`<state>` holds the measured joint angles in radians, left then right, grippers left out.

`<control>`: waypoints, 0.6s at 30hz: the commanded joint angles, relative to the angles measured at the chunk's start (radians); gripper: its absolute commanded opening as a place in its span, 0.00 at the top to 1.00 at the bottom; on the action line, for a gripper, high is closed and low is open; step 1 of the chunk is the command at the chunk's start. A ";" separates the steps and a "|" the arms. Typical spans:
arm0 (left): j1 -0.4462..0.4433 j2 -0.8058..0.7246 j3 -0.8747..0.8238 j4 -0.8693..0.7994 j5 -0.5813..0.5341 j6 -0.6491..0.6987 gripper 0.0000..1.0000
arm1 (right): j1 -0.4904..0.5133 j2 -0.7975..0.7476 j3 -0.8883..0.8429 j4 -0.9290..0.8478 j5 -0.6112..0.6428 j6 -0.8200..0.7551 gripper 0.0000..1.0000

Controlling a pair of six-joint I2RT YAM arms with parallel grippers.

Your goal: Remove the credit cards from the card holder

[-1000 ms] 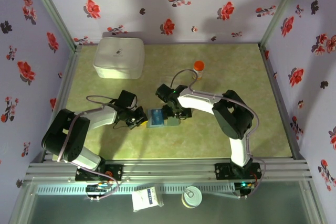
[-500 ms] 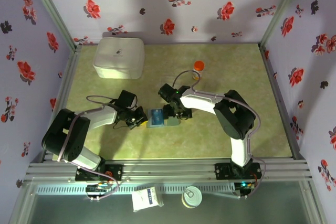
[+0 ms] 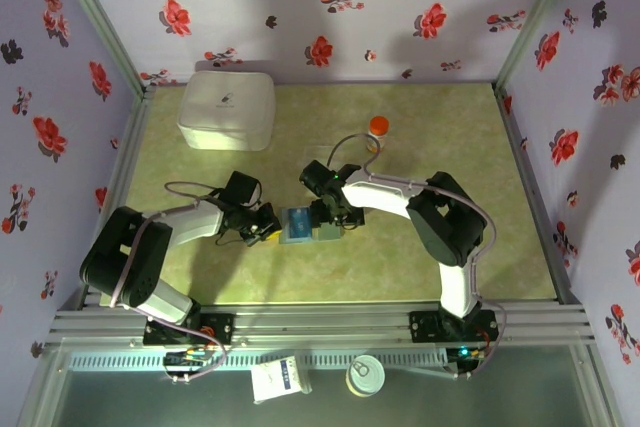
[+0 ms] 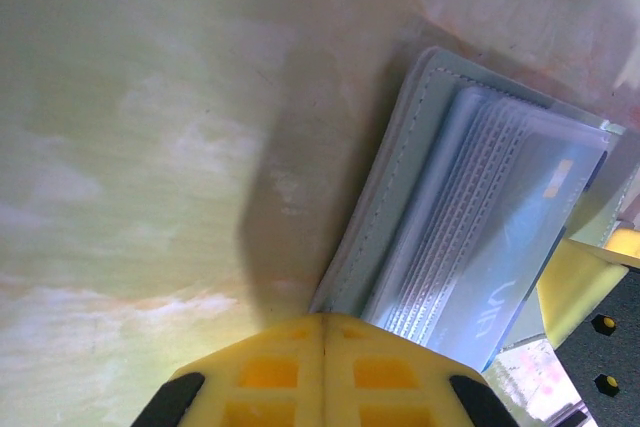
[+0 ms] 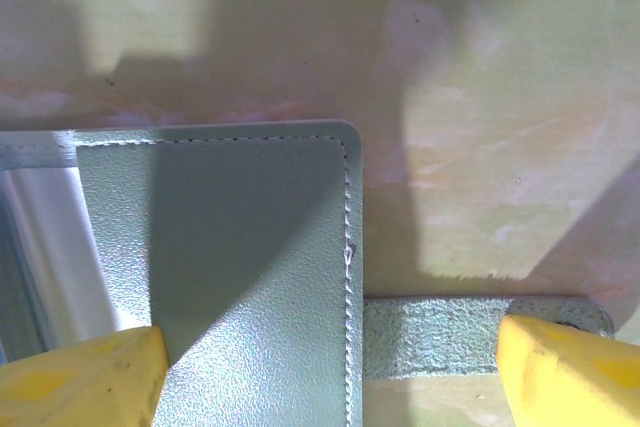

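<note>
L gripper (image 4: 325, 332) closed by card holder (image 4: 400, 207) edge, R gripper (image 5: 325, 347) wide over it; best: pin holder, slide credit card (image 4: 520, 237) out flat.

- Table top (image 3: 460, 147): pale green, mottled, with faint pinkish patches.
- White box (image 3: 227, 109): large, soft-cornered, lid closed, at the far left corner of the table.
- Small bottle (image 3: 378, 129): orange cap, upright, far of centre, well apart from the box.
- Walls (image 3: 300, 2): lilac paper printed with red and dark flowers.
- Metal rails (image 3: 320, 322): along the near edge.
- Ledge below the rails: white packet (image 3: 279, 379) with blue print, just beside a round tin (image 3: 365, 376).
</note>
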<state>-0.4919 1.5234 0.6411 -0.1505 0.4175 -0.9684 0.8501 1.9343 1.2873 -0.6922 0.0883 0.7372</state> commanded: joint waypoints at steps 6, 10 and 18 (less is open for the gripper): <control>-0.005 -0.071 0.084 -0.067 -0.029 0.029 0.93 | -0.003 -0.137 0.006 -0.013 0.049 0.016 0.15; -0.005 -0.083 0.116 -0.093 -0.026 0.036 0.91 | -0.007 -0.191 0.005 -0.008 0.034 0.018 0.16; -0.038 -0.036 0.163 -0.107 -0.025 0.041 0.93 | -0.027 -0.182 -0.042 0.165 -0.190 -0.002 0.27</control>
<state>-0.5076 1.4597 0.7708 -0.2199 0.3996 -0.9546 0.8341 1.7302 1.2701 -0.5995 0.0082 0.7353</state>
